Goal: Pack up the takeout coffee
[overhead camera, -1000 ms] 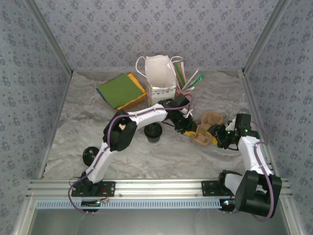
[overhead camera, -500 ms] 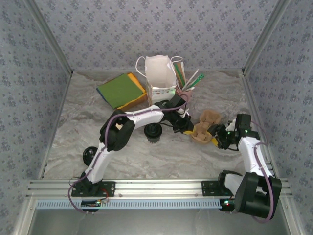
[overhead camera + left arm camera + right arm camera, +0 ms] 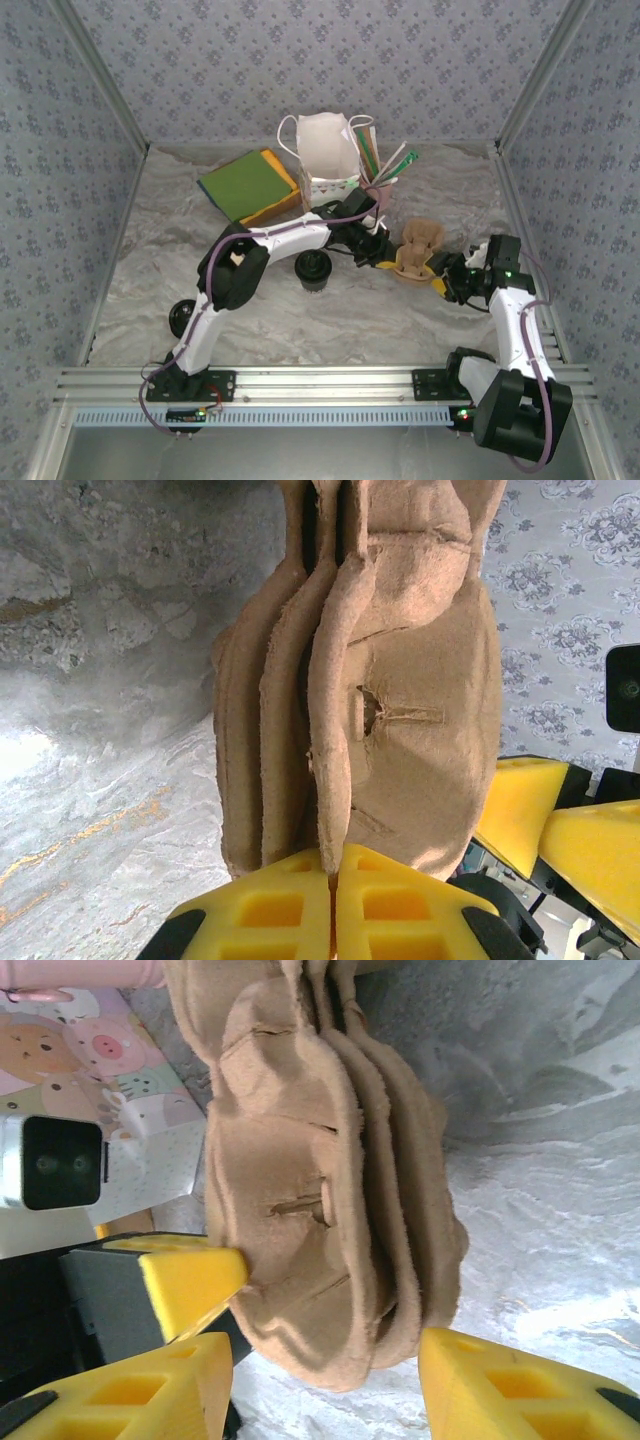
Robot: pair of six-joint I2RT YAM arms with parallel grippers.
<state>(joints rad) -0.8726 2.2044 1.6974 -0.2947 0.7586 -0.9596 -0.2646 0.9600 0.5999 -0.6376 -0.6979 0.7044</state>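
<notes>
From above, the takeout coffee point(image 3: 313, 268) stands on the table point(image 3: 150, 250) beneath the left arm, and both grippers meet at a stack of pulp cup carriers point(image 3: 415, 255). The left gripper point(image 3: 333, 872) is pinched on one carrier edge. The right gripper point(image 3: 330, 1330) has its jaws apart, straddling the stack.

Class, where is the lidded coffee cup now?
In the top view, the coffee cup stands on the table left of centre, just below the left arm, in front of the paper bag.

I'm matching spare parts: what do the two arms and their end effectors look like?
Both arms have white links with black joints and purple cables along them. The left end effector and right end effector have blocky yellow fingers with square recesses. Green lights glow near the right wrist.
</notes>
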